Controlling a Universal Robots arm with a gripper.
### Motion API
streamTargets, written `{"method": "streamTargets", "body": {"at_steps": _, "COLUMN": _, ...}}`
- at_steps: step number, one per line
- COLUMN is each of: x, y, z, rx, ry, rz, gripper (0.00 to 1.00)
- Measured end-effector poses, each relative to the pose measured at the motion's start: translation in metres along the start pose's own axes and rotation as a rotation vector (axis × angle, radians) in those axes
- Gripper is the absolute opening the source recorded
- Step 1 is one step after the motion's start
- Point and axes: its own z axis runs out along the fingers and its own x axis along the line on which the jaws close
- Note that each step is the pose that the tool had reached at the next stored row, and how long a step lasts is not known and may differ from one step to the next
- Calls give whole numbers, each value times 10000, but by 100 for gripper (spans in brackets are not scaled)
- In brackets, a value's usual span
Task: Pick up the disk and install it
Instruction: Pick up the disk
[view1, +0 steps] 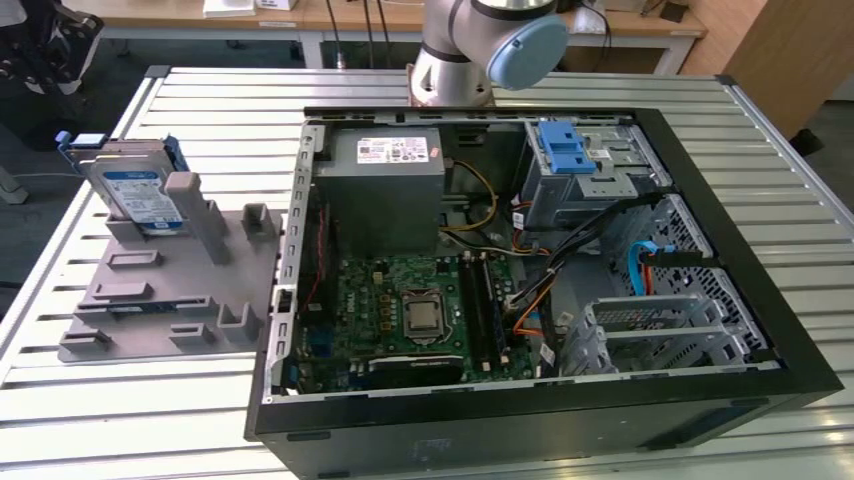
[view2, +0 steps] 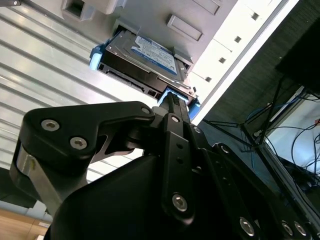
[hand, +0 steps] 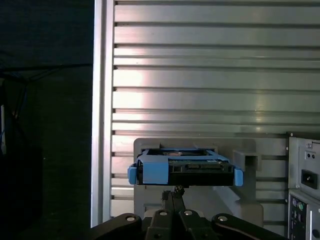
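Pick-up step, nothing grasped: the disk (view1: 134, 190) leans in the fixture (view1: 160, 290) by the table (view1: 134, 400) edge on the exterior view's left. The claw (hand: 173, 192), pressed together and empty, sits just short of its rail (hand: 150, 172). A grasp likely needs it spread wider than the disk.

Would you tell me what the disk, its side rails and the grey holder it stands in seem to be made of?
The disk looks like metal: silvery, dull-sheen casing under a paper-like label. The rails seem plastic: uniform matte blue. The holder is probably plastic too: flat matte grey, blocky shapes.
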Motion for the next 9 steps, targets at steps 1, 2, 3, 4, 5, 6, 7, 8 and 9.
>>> {"method": "streamTargets", "body": {"at_steps": 1, "x": 0, "y": 0, "z": 0, "rx": 1, "ry": 0, "rz": -23, "gripper": 11}}
{"method": "streamTargets", "body": {"at_steps": 2, "x": 0, "y": 0, "z": 0, "rx": 1, "ry": 1, "rz": -49, "gripper": 11}}
{"method": "streamTargets", "body": {"at_steps": 3, "x": 0, "y": 0, "z": 0, "rx": 2, "ry": 1, "rz": -75, "gripper": 11}}
{"method": "streamTargets", "body": {"at_steps": 4, "x": 0, "y": 0, "z": 0, "rx": 2, "ry": 1, "rz": -102, "gripper": 11}}
{"method": "streamTargets", "body": {"at_steps": 5, "x": 0, "y": 0, "z": 0, "rx": 3, "ry": 2, "rz": -126, "gripper": 11}}
{"method": "streamTargets", "body": {"at_steps": 6, "x": 0, "y": 0, "z": 0, "rx": 3, "ry": 1, "rz": -151, "gripper": 11}}
{"method": "streamTargets", "body": {"at_steps": 7, "x": 0, "y": 0, "z": 0, "rx": 4, "ry": 2, "rz": -177, "gripper": 11}}
{"method": "streamTargets", "body": {"at_steps": 8, "x": 0, "y": 0, "z": 0, "rx": 5, "ry": 2, "rz": -202, "gripper": 11}}
{"method": "streamTargets", "body": {"at_steps": 9, "x": 0, "y": 0, "z": 0, "rx": 5, "ry": 3, "rz": -226, "gripper": 11}}
